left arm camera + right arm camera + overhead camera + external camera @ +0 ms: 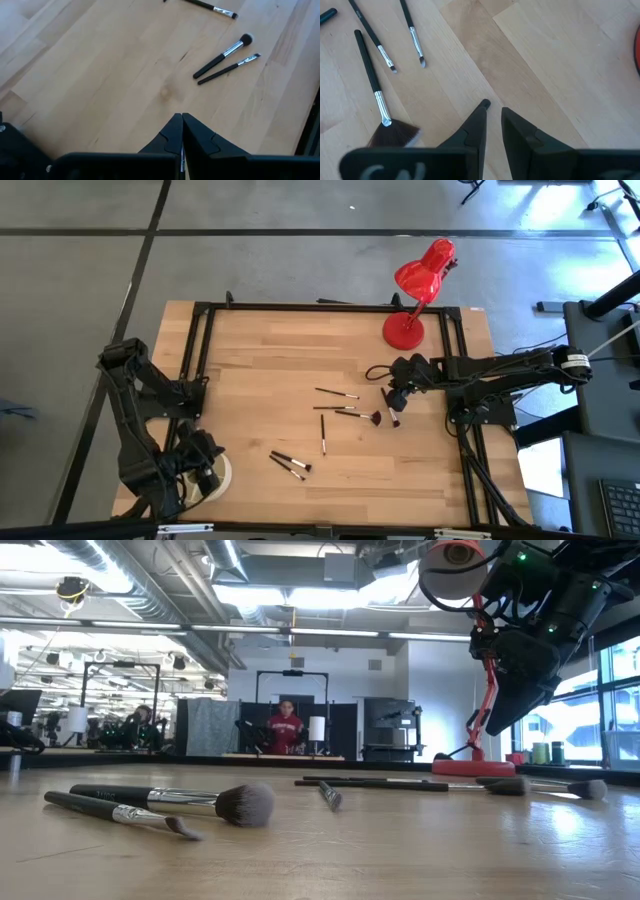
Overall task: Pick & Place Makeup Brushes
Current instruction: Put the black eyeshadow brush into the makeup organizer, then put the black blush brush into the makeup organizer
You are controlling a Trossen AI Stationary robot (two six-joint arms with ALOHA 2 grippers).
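Surface material: pale wood table (260, 370) inside a black frame.
Landmark: red desk lamp (418, 290), standing at the table's far right corner.
Makeup brushes: loose on the table, all nearer the camera side than the lamp. A fan brush (360, 415), two thin brushes (336, 393) and one lying crosswise (323, 434) form a cluster just left of and below the lamp base. A pair (290, 464), one round-headed and one flat-tipped, lies farther from the lamp, towards the front edge.
Right gripper (392, 402): hangs above the table directly in front of the lamp base, beside the fan brush (395, 132). Jaws nearly together with a narrow gap; a thin dark brush handle (485, 104) lies on the table below the fingertips.
Left gripper (181, 131): at the front left corner, far from the lamp. Jaws pressed together, holding a thin brush.
Background: a person (287, 727) beyond the table in the low view.
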